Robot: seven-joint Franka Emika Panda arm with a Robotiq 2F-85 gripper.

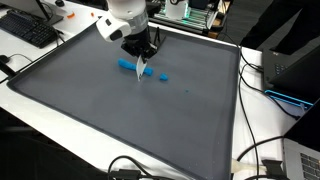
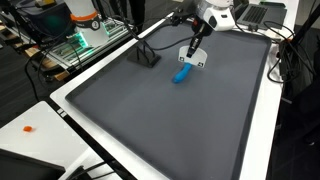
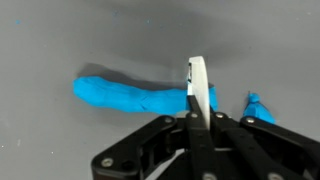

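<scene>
Both jaws of my gripper pinch the white blade, so I should hold it upright and press straight through the blue clay roll.

I find the grey mat open and passable across most of its surface. Obstructions: blue roll against the white blade clamped in my gripper, small blue piece just beside, black stand near, cables along one mat edge.
</scene>
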